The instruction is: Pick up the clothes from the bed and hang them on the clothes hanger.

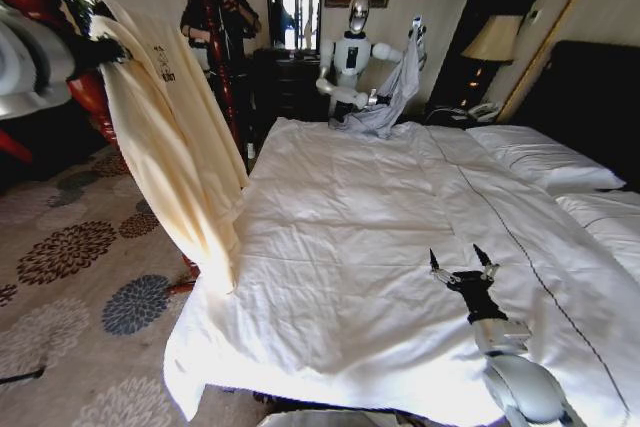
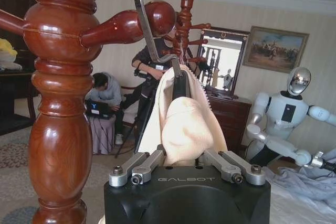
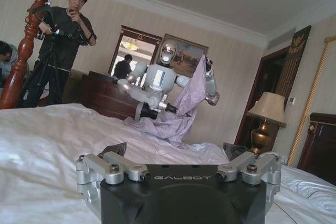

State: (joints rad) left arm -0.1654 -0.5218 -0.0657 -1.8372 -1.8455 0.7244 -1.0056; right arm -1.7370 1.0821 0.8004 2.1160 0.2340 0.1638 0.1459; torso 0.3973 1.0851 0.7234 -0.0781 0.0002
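Far left: the left end effector (image 2: 186, 169) is clamped on the cream-yellow clothes (image 1: 175, 137), raised beside the wooden coat stand (image 2: 60, 98). The garment hangs on the black clothes hanger (image 2: 178, 85) (silver hook by a stand peg), off the left edge of the bed (image 1: 340, 247). Right, near: the right end effector (image 1: 460, 265) hovers above the duvet, fingers apart, holding nothing.

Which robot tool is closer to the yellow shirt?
The left tool: it grips the clothes on the clothes hanger. The right tool hovers open above the bed, well away.
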